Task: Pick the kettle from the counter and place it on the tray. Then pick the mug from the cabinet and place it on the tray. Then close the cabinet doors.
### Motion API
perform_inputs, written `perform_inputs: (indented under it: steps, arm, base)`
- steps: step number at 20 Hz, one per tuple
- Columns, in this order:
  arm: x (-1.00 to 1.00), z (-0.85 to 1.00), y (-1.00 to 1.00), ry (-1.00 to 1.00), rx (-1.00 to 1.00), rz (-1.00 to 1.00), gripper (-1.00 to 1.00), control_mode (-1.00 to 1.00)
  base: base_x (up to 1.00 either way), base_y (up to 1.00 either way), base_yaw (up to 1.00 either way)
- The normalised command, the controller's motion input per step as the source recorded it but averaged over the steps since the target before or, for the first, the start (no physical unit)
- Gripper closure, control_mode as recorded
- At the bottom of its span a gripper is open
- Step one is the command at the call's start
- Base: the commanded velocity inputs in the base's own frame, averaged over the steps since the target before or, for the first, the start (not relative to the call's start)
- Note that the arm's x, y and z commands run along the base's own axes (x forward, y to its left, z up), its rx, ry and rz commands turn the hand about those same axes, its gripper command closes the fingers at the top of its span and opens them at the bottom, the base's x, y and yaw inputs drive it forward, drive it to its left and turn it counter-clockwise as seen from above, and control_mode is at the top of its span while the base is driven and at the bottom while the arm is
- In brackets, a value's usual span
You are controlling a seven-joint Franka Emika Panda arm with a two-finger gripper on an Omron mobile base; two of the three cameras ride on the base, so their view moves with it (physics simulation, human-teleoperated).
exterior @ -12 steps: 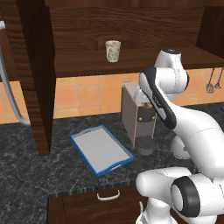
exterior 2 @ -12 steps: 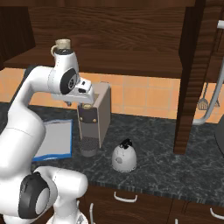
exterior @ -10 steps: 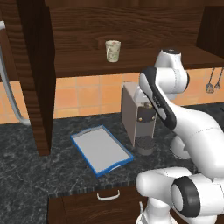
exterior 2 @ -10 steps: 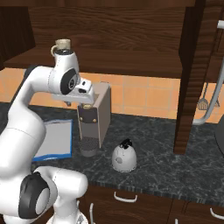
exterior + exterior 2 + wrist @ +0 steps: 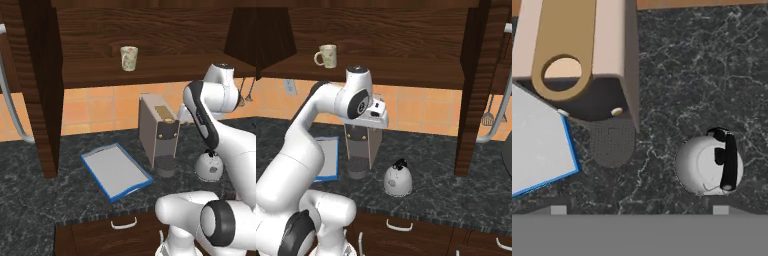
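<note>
The small silver-grey domed kettle, black handle on top, stands on the dark speckled stone counter just right of the tall grey coffee machine. The gripper hovers above, jaws wide apart, empty.

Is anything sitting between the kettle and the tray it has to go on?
Yes. The coffee machine stands on the counter between the kettle and the tray, so the kettle likely needs lifting around it.
</note>
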Motion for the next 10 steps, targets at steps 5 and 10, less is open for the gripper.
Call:
perform_inputs:
  steps: [5, 10]
  arm:
    - [0.03, -0.21, -0.57, 0.03, 0.01, -0.02, -1.00, -1.00]
    - [0.14, -0.68, -0.89, 0.06, 0.04, -0.01, -1.00, -1.00]
  base:
    - [0.00, 0.00, 0.00]
    - [0.00, 0.00, 0.00]
